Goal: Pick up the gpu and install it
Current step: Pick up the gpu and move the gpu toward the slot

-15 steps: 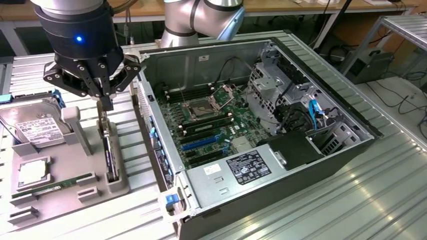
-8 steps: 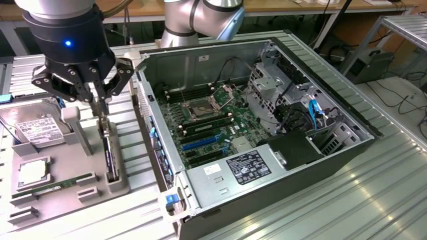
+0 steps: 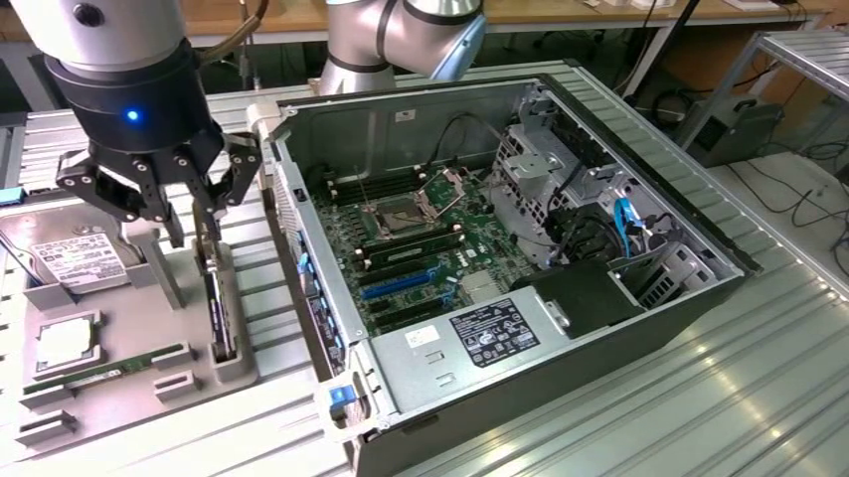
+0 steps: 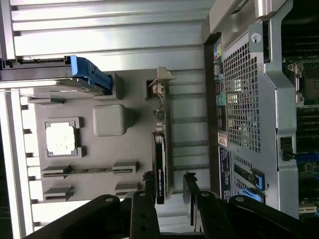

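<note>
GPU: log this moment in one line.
phase: pre-grasp | gripper: open, above gpu | gpu: on edge in grey holder | held: nothing

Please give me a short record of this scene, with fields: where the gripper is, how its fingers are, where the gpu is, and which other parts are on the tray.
gripper: low over one end of the gpu, at the exterior view's left
fingers: open, one on each side of the gpu
gpu: standing on edge in its slot of the grey tray, not yet lifted
computer case: open, on the exterior view's right of the tray
other parts on tray: hard drive, processor, memory stick
</note>
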